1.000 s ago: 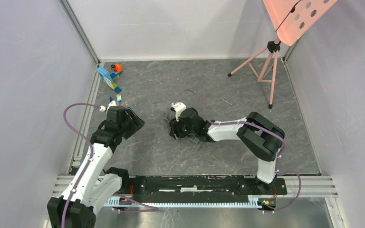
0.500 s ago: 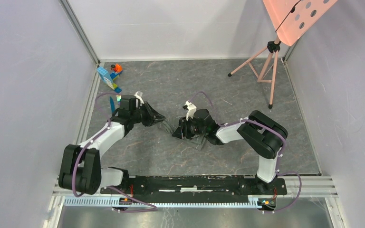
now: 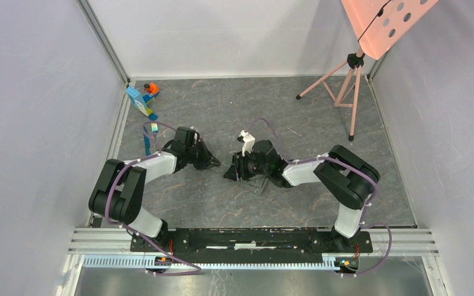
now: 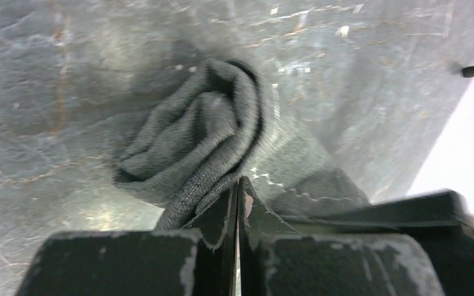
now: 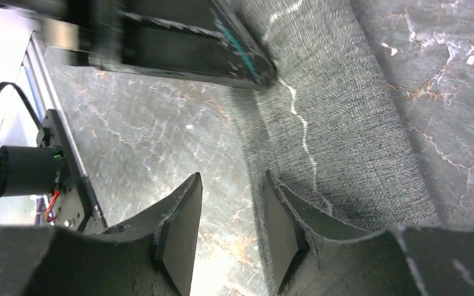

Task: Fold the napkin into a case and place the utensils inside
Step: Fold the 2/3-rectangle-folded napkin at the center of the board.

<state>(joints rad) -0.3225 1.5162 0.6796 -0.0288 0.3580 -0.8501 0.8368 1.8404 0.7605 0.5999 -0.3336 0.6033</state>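
Observation:
The dark grey napkin [image 4: 203, 132] lies crumpled in the middle of the table, between the two grippers [image 3: 223, 167]. My left gripper [image 4: 239, 180] is shut, its tips pinching a bunched fold of the cloth; in the top view it comes in from the left [image 3: 215, 164]. My right gripper [image 5: 231, 185] is open. One of its fingers [image 5: 284, 237] rests on the napkin's stitched edge [image 5: 333, 123], the other hangs over bare table. The blue knife [image 3: 146, 143] and the rainbow-headed fork [image 3: 153, 128] lie at the far left, behind the left arm.
Blue and orange toy blocks [image 3: 142, 99] sit in the back left corner. A pink tripod [image 3: 344, 89] with a perforated orange board [image 3: 386, 21] stands at the back right. Pale walls close three sides, and a metal rail [image 3: 253, 237] runs along the near edge.
The left arm swung right from beside the utensils to the napkin and its jaws closed on the cloth. The right gripper shifted slightly right and narrowed a little.

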